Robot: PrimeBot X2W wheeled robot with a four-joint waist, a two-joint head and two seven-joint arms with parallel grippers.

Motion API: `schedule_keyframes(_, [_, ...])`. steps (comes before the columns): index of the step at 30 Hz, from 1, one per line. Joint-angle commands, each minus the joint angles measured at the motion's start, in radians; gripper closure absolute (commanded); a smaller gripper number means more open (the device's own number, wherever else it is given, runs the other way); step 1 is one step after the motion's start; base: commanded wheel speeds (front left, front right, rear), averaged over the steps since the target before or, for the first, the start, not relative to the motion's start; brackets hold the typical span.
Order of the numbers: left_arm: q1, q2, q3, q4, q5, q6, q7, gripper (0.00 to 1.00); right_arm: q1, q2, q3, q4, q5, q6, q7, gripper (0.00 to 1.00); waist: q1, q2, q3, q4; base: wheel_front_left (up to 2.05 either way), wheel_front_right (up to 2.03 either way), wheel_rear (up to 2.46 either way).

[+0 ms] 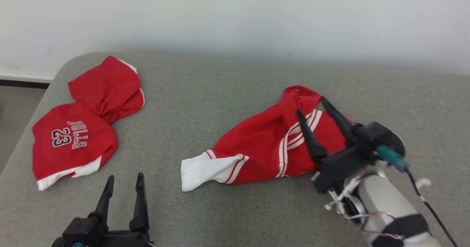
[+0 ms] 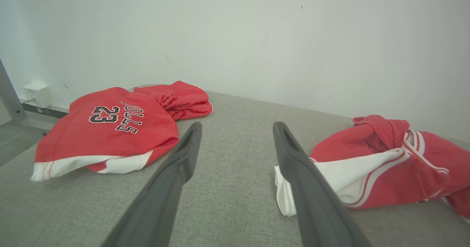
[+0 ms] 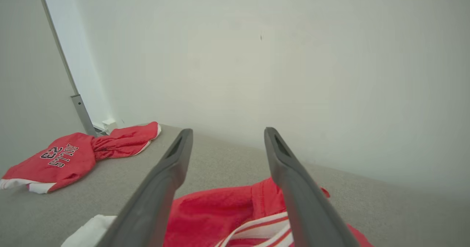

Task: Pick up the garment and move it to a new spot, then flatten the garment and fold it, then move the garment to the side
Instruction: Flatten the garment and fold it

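Grey padded bench (image 1: pixel 220 89) against a pale wall (image 1: pixel 235 15). Two red items lay on it, well apart.

The garment (image 1: pixel 264 148) was right of centre on the bench: red, crumpled, unfolded, with white stripes and a white end pointing toward the robot's left. Its far end was bunched into a raised lump. It showed in the left wrist view (image 2: pixel 385 173) and low in the right wrist view (image 3: pixel 220 210).

Right jaws were spread wide with nothing between them. Their dark fingers (image 1: pixel 310 137) hung over the striped part of the garment, tips pointing toward the wall. In the right wrist view the fingers (image 3: pixel 290 181) straddled the red cloth below. They did not touch the cloth.

Left jaws were wide apart and empty, low at the near edge, with fingers (image 1: pixel 137 199) pointing up over bare bench (image 2: pixel 231 137), between the two red items and touching neither.

A red jersey (image 1: pixel 73 144) printed "BULLS 23" was at the far left corner, twisted in the middle, with a white hem on the near side. It also showed in both wrist views (image 2: pixel 110 129) (image 3: pixel 62 159).
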Motion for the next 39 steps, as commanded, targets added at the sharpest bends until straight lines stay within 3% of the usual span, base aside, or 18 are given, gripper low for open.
schedule_keyframes(1, [0.015,-0.001,0.008,-0.005,0.007,-0.001,-0.003,0.00,0.032,-0.014,-0.022,-0.018,-0.013,-0.002,-0.005,0.00,0.0000,-0.0001,-0.015,-0.031,0.00,0.00,0.00])
schedule_keyframes(9, [0.040,-0.001,0.019,-0.023,0.021,-0.002,-0.003,0.00,0.257,-0.047,-0.188,-0.166,-0.061,-0.002,-0.005,0.00,0.0000,-0.0001,-0.029,-0.065,0.00,0.00,0.00])
schedule_keyframes(20, [0.062,-0.001,0.032,-0.032,0.048,-0.015,-0.003,0.00,0.462,0.016,-0.353,-0.253,-0.082,-0.002,-0.003,0.00,0.0000,-0.0001,-0.040,-0.083,0.00,0.00,0.00])
schedule_keyframes(31, [0.072,-0.001,0.018,-0.043,0.042,-0.012,-0.003,0.00,0.465,0.025,-0.360,-0.249,-0.100,-0.002,-0.003,0.00,0.0000,-0.0001,-0.035,-0.072,0.00,0.00,0.00])
schedule_keyframes(39, [0.051,-0.001,0.003,-0.037,0.029,-0.006,-0.003,0.00,0.334,-0.046,-0.283,-0.154,-0.104,-0.002,0.008,0.00,0.0000,-0.0001,-0.026,-0.035,0.00,0.00,0.00])
